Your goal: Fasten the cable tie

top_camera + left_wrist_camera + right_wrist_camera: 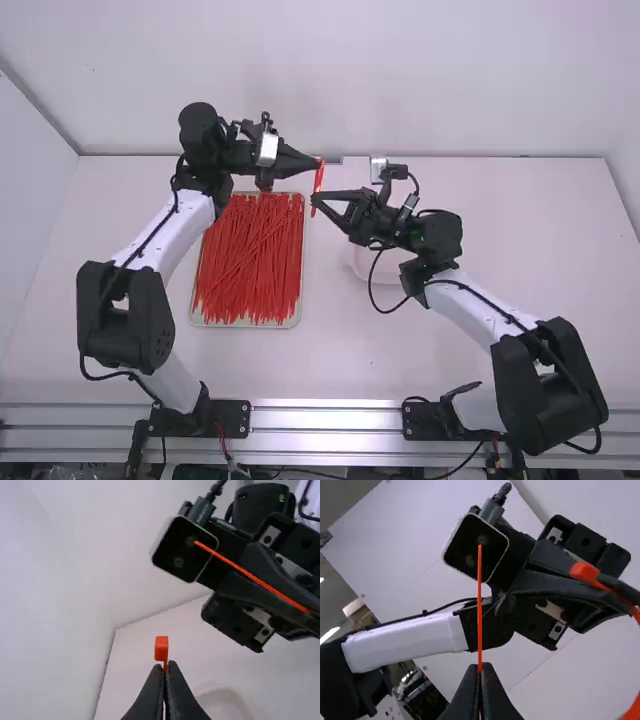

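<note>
Shows cable tie [317, 183] gripped mid-air beside tray [296, 322]: head end pinched in closed L hand [165, 669], tail in closed R hand [480, 669]. To fasten: line tail tip w/ head slot, feed straight, avoid twisting.

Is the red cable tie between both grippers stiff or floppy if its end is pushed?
Probably springy: the cable tie bows smoothly between the left gripper and right gripper, no kink. Its thin tail leaves the right gripper straight, so likely light, yet apt to flex if pushed.
</note>
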You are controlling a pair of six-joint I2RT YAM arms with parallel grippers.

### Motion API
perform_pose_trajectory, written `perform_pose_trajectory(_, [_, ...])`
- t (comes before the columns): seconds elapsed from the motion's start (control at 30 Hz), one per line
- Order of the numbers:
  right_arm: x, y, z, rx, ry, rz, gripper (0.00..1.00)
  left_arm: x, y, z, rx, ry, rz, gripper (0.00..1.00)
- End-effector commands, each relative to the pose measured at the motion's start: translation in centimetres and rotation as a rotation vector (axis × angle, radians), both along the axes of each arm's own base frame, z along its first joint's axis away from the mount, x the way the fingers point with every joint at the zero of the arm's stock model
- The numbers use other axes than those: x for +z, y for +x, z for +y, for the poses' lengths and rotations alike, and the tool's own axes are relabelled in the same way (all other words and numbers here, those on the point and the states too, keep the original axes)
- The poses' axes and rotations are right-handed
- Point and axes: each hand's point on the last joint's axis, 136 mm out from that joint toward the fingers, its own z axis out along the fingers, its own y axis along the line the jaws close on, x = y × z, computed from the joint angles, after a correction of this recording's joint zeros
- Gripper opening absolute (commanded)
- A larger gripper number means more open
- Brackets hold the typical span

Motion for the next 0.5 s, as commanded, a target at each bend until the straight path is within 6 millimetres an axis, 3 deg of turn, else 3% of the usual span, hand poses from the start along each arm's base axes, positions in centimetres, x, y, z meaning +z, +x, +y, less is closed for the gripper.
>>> perform_pose_trajectory(0.0, [-0.5, -0.2, 0.2, 0.032, 0.001, 0.074, 0.0, 0.5, -0.3, 0.4, -0.031, 0.0, -0.093, 0.02])
perform_pose_trajectory(0.47, [-2.3, -0.2, 0.9, 0.073, -0.048, 0.181, 0.0, 0.6, -0.2, 0.7, -0.025, -0.001, -0.105, 0.02])
